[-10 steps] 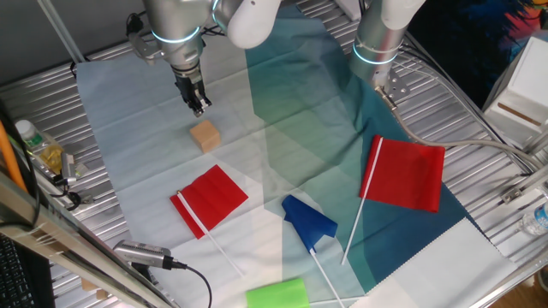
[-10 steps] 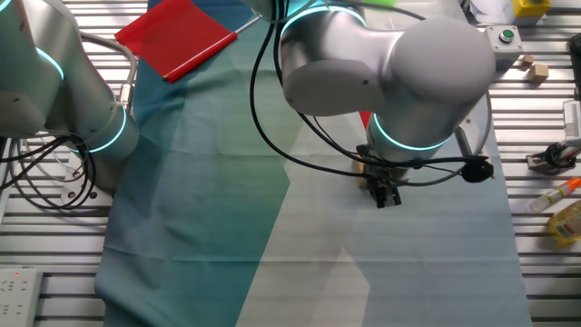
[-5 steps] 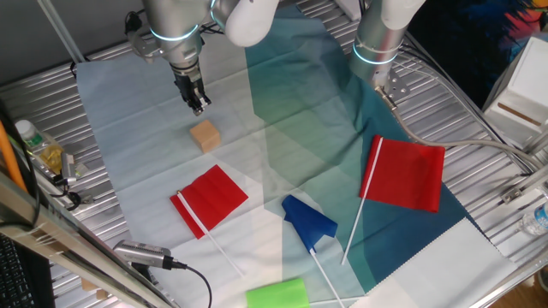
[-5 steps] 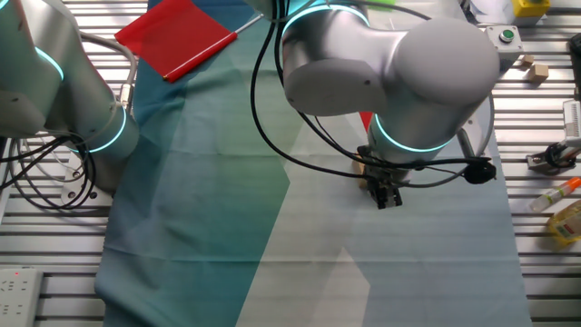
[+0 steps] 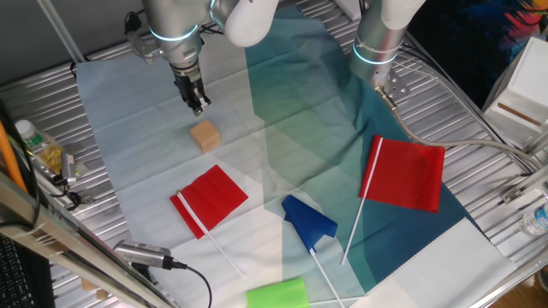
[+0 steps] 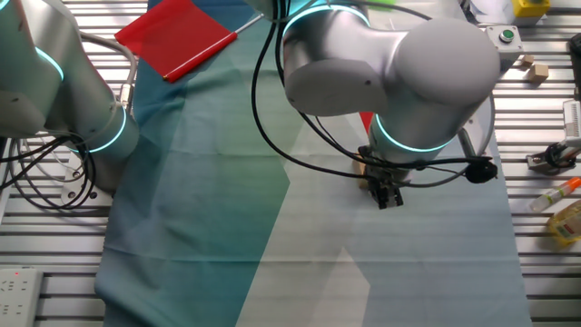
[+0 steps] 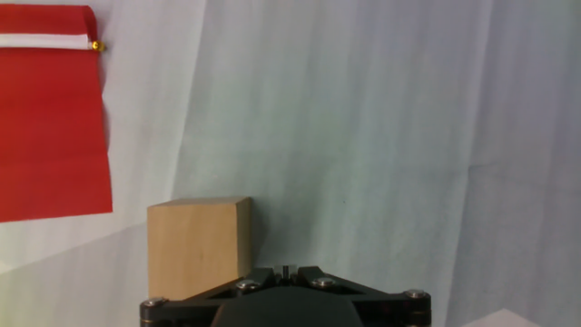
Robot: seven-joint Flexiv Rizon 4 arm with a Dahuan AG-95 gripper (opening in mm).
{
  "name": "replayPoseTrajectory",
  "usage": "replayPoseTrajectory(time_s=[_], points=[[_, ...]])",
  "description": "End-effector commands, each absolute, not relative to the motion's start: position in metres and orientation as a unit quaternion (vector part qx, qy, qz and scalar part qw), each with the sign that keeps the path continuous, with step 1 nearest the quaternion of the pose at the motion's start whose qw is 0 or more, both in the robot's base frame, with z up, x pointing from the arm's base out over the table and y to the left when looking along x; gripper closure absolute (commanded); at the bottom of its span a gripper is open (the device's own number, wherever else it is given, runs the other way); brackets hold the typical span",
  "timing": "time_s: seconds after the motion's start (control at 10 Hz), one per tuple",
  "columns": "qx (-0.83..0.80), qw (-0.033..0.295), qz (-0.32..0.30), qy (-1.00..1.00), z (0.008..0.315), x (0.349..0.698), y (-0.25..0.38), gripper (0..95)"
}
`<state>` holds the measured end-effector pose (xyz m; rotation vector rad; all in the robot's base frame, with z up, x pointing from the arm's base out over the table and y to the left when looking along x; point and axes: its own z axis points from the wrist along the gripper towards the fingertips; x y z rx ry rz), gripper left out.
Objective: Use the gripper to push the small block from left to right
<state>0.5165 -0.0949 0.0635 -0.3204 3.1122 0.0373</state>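
Light is bright and even in all views, from overhead, with only soft, faint shadows on the cloth point(image 5: 128, 120). The metal table point(image 5: 479, 128) slats show mild glare. Focus is sharp; the hand view looks slightly pale.

The ribbed metal worktop point(image 5: 479, 81) is covered by a cloth point(image 5: 291, 120) in pale grey and teal bands. On the cloth are laid a small tan block point(image 5: 205, 135), two red flags point(image 5: 212, 197) point(image 5: 409, 174), a blue flag point(image 5: 308, 224) and, at the near edge, a green flag point(image 5: 276, 293).
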Motion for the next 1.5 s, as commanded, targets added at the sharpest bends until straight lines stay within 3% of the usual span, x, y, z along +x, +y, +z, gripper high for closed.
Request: replayPoseTrajectory(time_s=[0.1, 0.5, 1.5], points=[[-0.113, -0.012, 0.009, 0.994, 0.0638, 0.5170, -0.0946, 95.0], [-0.120, -0.041, 0.005, 0.992, 0.0638, 0.5170, -0.0946, 95.0], [-0.122, -0.039, 0.013, 0.992, 0.0643, 0.5092, -0.1018, 95.0]])
